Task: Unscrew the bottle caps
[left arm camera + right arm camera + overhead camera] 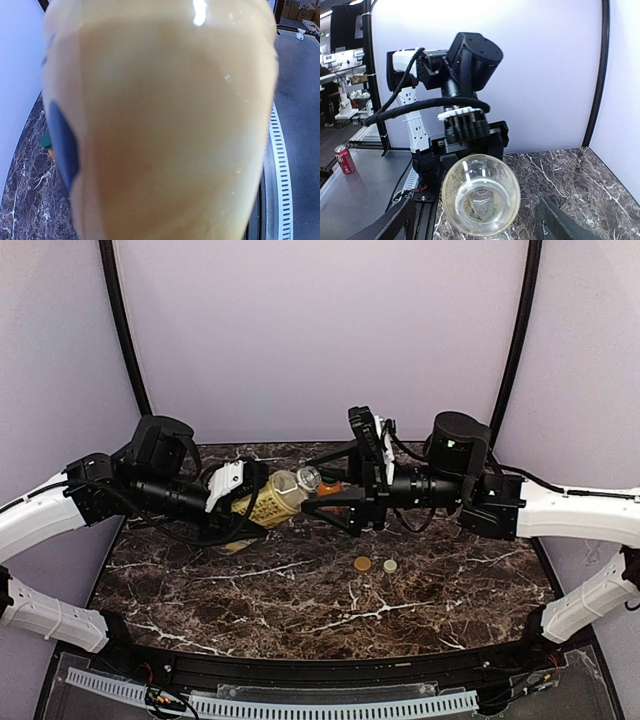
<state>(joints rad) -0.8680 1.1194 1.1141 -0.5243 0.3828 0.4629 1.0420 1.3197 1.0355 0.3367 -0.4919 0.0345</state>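
In front of the bottle, down on the table, lay a tan cap and a cream cap. The bottle hung in the air on its side, long way left to right, open mouth facing the right gripper, whose fingers stood spread. The left gripper pinched its body. It looked light, smooth and slippery, best held round the label.

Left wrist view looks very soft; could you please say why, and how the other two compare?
Left wrist: the clear bottle fills the frame, out of focus, with a glare streak on top. Right wrist: its mouth is sharp below a bright, washed-out wall. Top external: evenly lit, reasonably sharp.
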